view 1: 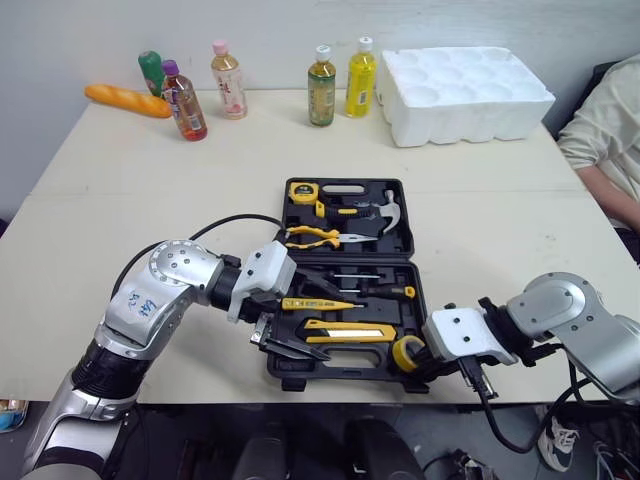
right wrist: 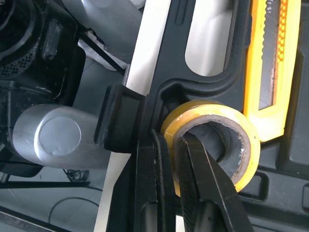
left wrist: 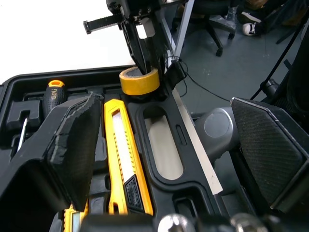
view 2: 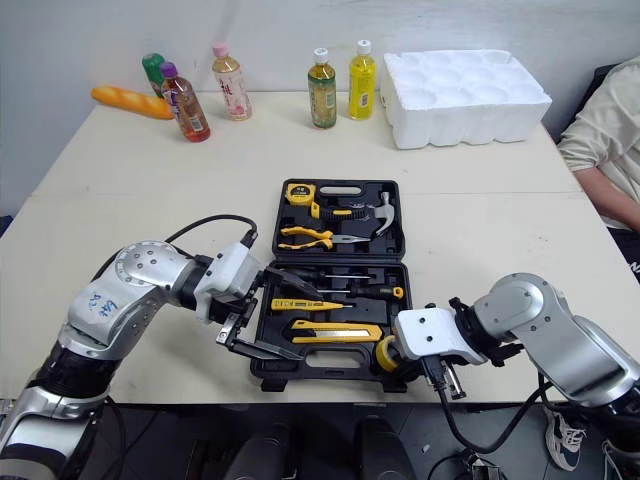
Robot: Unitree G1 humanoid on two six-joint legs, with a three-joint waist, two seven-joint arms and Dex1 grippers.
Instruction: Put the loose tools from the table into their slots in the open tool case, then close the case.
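The black tool case [view 1: 347,259] lies open mid-table, holding a tape measure [view 1: 302,192], pliers [view 1: 320,237], a hammer [view 1: 385,212], screwdrivers and a yellow utility knife [view 1: 350,330]. At its front right corner is a yellow tape roll [view 1: 406,352]. My right gripper [right wrist: 176,159] is shut on the roll's wall [right wrist: 246,140], one finger inside the ring and one outside. My left gripper [left wrist: 169,145] hangs open over the case's front left corner, straddling the handle cut-out beside the knife [left wrist: 123,145], with nothing between its fingers.
Several drink bottles [view 1: 321,86] and a bread loaf [view 1: 127,100] line the table's back edge. A white foam tray [view 1: 462,92] sits at the back right. A person's sleeve [view 1: 610,130] is at the right edge. The case's front edge is near the table's front edge.
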